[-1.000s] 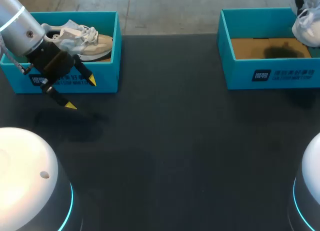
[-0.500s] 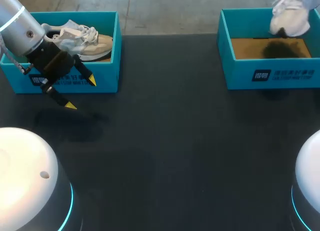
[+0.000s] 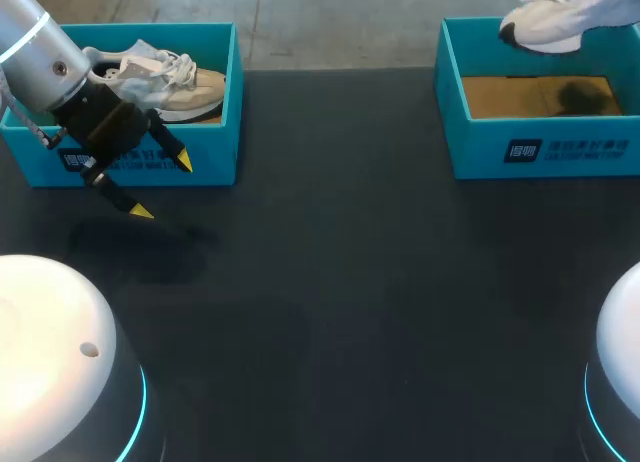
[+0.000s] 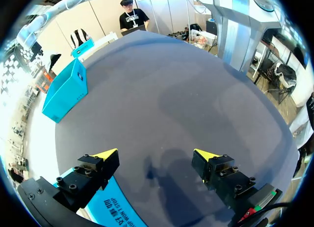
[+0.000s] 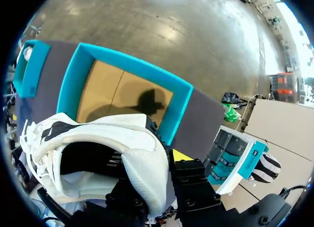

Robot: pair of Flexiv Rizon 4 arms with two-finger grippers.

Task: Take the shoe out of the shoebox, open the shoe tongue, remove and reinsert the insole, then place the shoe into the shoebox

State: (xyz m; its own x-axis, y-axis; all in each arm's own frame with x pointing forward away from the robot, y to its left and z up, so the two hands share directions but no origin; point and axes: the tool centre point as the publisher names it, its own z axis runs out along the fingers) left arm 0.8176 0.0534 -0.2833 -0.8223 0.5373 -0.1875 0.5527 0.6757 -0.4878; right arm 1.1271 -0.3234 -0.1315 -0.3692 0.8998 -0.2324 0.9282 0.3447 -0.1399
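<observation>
A white shoe [image 3: 553,18] hangs above the back wall of the right teal shoebox [image 3: 540,147], whose brown floor is bare. My right gripper [image 5: 164,160] is shut on the shoe's heel collar [image 5: 142,175]; one yellow tip shows outside the heel, the other finger is hidden inside. The box [image 5: 122,97] lies below it. The right arm is out of the head view. My left gripper [image 3: 162,187] stands open well above the table, in front of the left shoebox [image 3: 215,167], with nothing between its fingers [image 4: 105,154]. That box holds a beige and white shoe [image 3: 165,80].
The dark table [image 3: 350,282] stretches between the two boxes. The front wall of the left box [image 4: 115,210] sits under my left gripper. Two white rounded arm bases [image 3: 55,362] stand at the near corners.
The white shoe has moved left above the right box and turned side-on. The left arm has kept still.
</observation>
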